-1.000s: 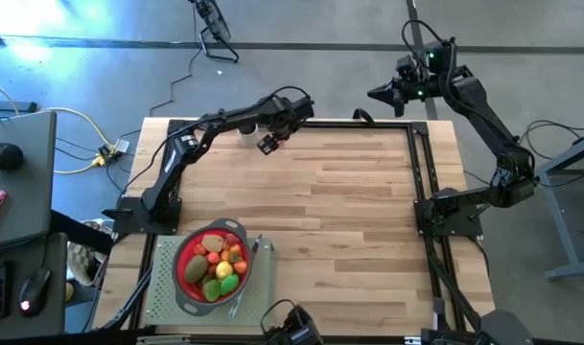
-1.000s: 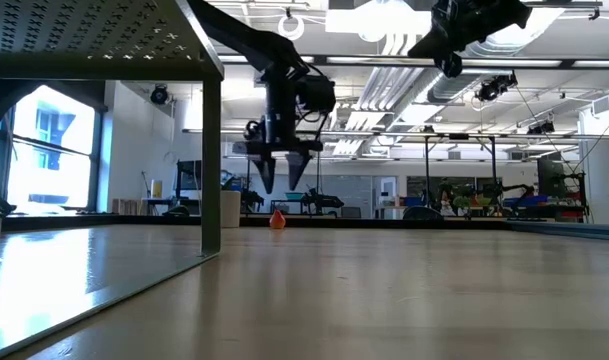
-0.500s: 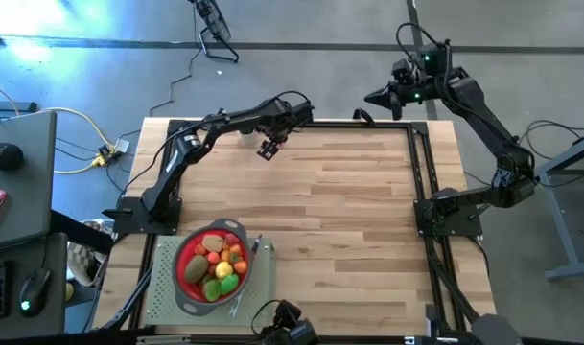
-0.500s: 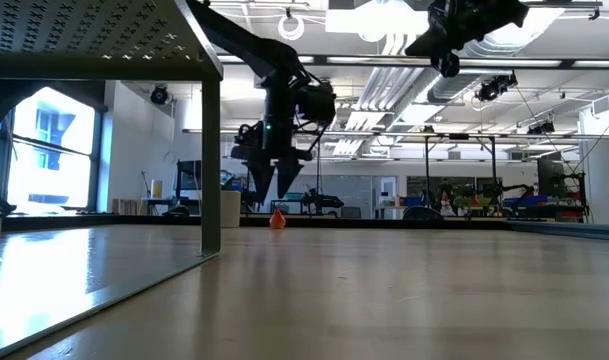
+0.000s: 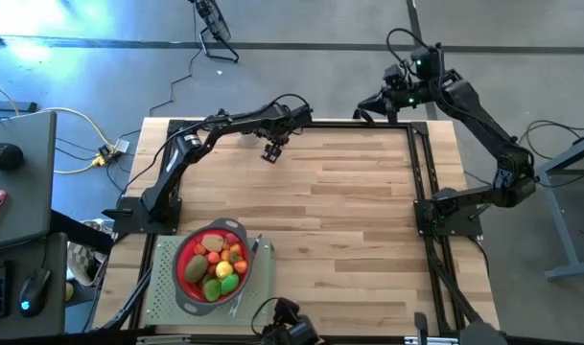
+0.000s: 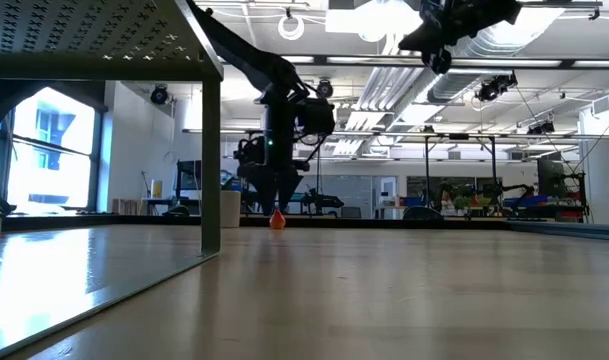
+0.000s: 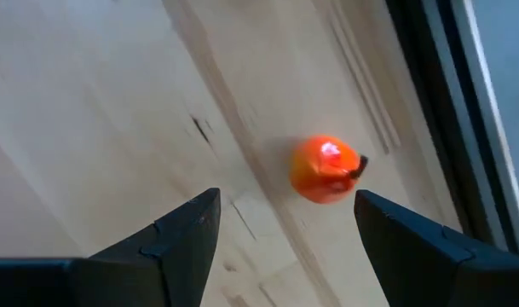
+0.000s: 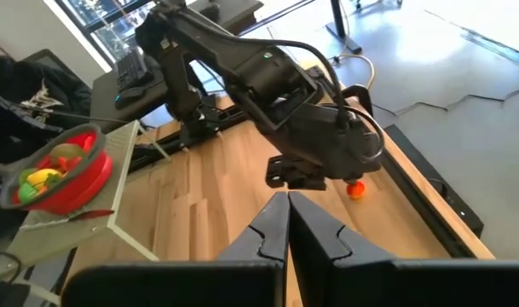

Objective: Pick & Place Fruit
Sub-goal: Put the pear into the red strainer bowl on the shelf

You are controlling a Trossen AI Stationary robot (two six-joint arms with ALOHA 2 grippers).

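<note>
A small orange toy fruit (image 7: 325,169) lies on the wooden table close to its far edge (image 6: 277,219), beside the black frame rail (image 8: 355,189). My left gripper (image 7: 286,201) hangs open just above it, pointing steeply down, with the fruit a little beyond the gap between its fingers (image 6: 277,195). In the high view the gripper (image 5: 270,151) hides the fruit. My right gripper (image 8: 287,205) is shut and held high past the table's far right corner (image 5: 363,102).
A red strainer bowl (image 5: 213,266) full of toy fruits stands on a grey perforated raised tray (image 5: 162,287) at the near left, with a slim knife (image 5: 257,251) beside it. A black frame (image 5: 418,163) runs along the far and right edges. The table's middle is bare wood.
My left gripper has sunk toward the orange fruit and rolled about its own axis, staying open. My right gripper has swung a little toward the table's left, still shut and high. The fruit has not moved.
</note>
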